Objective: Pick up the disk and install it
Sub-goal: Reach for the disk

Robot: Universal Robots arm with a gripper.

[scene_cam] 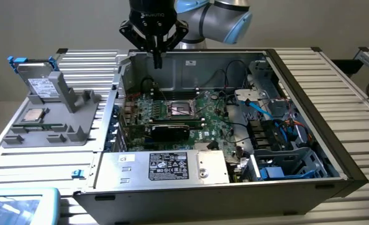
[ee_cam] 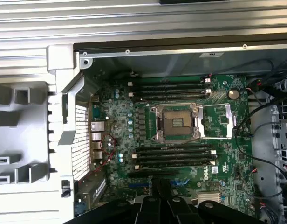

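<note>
Arm (scene_cam: 225, 16), one. It carries one hand (scene_cam: 156, 60), fingers pressed together with nothing between them. The hand hangs over the far edge of the open computer case, well apart from the disk.

Disk (scene_cam: 39, 84), one. It is on the grey stand (scene_cam: 78, 126) at the exterior view's left, outside the case. It sits propped on edge and leaning, not flat. Its long axis runs steeply upward, with the blue-framed end (scene_cam: 20, 61) at the top and the lower end down in the stand. The white-labelled face is turned toward the exterior camera, and a grey upright of the stand crosses part of it.

Chip (scene_cam: 34, 115), one, small, square and silver. It lies flat on the same stand, just below the disk.

Computer case (scene_cam: 297, 187), one, lid off, lying on the slatted table (scene_cam: 341, 79).

Circuit board (ee_cam: 134, 135), one, green, inside the case. It has one bare processor socket (ee_cam: 176, 123) and two banks of memory slots, one on each side of the socket.

Silver box (scene_cam: 171, 166) with a black-and-white label, one, at the near end of the case.
</note>
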